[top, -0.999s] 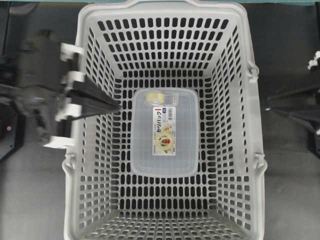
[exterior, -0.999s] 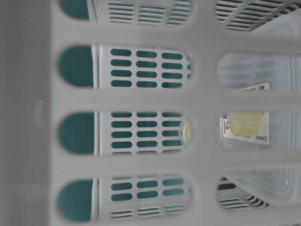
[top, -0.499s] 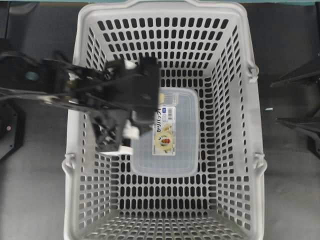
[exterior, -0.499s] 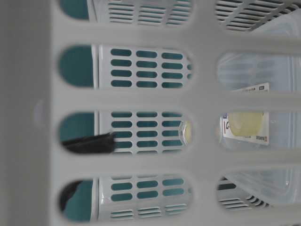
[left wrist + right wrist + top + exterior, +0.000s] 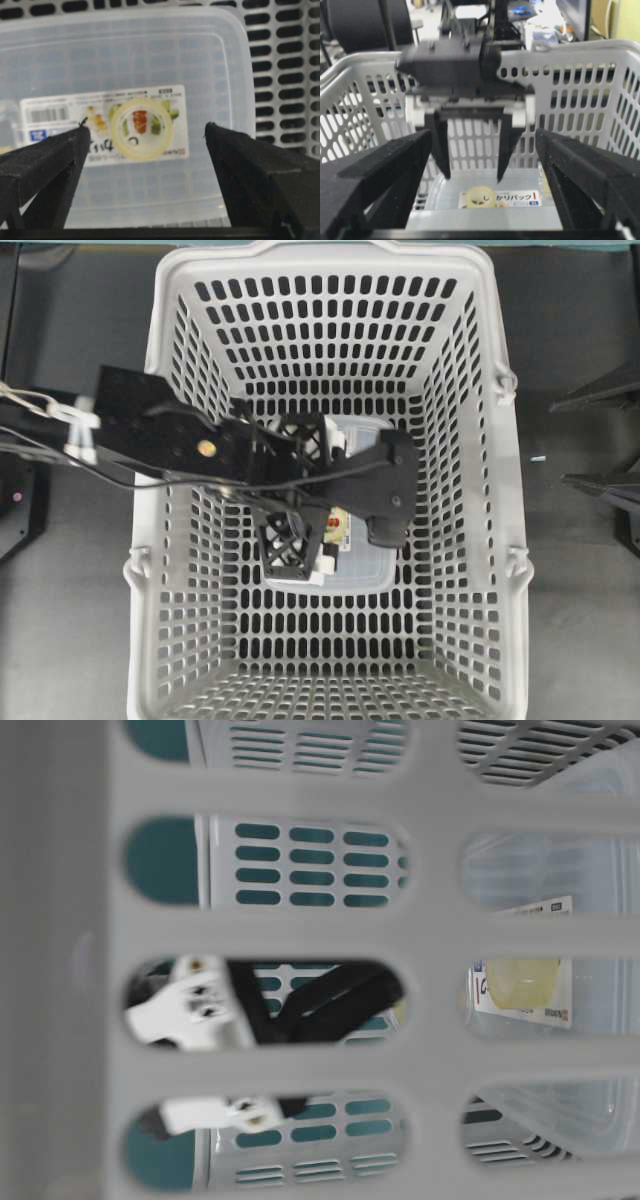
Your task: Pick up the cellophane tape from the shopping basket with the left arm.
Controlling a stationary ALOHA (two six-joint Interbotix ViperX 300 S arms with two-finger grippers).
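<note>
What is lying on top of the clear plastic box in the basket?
The cellophane tape lies flat on the lid of the clear box, over its printed label. It sits between the open left tool fingers. The label print beneath the ring is partly covered.

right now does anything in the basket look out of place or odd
Nothing looks spilled or damaged. The cellophane tape lies flat on the lid of the clear food box, over its label, rather than on the shopping basket floor. The left tool hangs open above it.
</note>
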